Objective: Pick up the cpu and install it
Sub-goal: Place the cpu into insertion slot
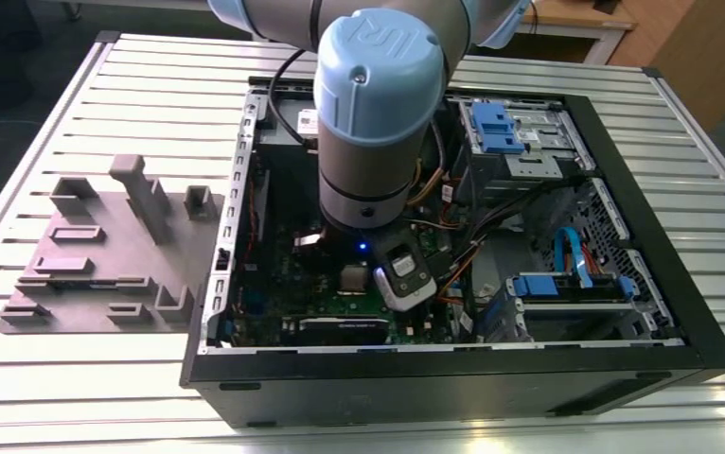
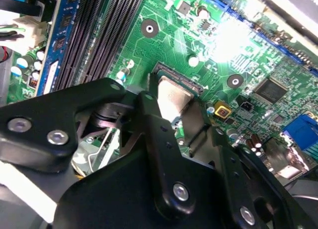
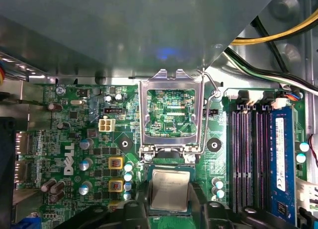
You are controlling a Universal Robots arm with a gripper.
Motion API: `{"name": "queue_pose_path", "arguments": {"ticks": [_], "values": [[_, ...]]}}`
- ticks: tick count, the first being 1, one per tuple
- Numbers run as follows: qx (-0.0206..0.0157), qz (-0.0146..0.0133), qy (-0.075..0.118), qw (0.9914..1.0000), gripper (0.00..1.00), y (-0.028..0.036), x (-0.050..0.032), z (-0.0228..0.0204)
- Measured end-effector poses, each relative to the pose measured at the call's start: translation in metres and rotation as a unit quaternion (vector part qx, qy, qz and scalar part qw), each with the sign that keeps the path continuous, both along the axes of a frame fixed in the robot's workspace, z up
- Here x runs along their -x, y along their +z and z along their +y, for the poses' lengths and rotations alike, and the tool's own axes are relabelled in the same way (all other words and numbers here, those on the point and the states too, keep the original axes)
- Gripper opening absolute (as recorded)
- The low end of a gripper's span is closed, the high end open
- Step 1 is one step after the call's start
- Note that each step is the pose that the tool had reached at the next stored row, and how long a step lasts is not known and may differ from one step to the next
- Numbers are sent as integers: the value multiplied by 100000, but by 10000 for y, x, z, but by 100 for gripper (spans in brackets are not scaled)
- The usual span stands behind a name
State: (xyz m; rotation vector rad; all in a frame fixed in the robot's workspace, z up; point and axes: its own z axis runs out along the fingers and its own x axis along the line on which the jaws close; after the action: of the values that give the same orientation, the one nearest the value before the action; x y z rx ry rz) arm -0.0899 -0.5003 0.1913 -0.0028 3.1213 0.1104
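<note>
Inside the open computer case, the gripper has its black fingers drawn in almost to the width of the cpu. In both wrist views we see one finger beside each of two opposite edges of the silvery chip, and we judge it not yet firmly gripped. The cpu sits level over the green motherboard, just beside the hinge end of the metal socket frame, which stands swung open with green board visible through its window. We cannot tell whether the chip already touches the socket beneath it. The dark memory slots run alongside, near the socket.

In the exterior view, the pale blue and grey arm reaches straight down into the middle of the case from the top centre of the frame. The grey plastic tray lies well apart on the slatted metal table, at the exterior view's left.
</note>
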Motion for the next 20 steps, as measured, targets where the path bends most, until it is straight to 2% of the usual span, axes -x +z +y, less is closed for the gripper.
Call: {"name": "queue_pose_path", "arguments": {"ticks": [2,15,20], "values": [[-11,-5,1,100000,42,-1,0,1],[-27,-15,-1,100000,40,-2,0,4],[-26,1,-9,100000,40,30,-1,4]]}}
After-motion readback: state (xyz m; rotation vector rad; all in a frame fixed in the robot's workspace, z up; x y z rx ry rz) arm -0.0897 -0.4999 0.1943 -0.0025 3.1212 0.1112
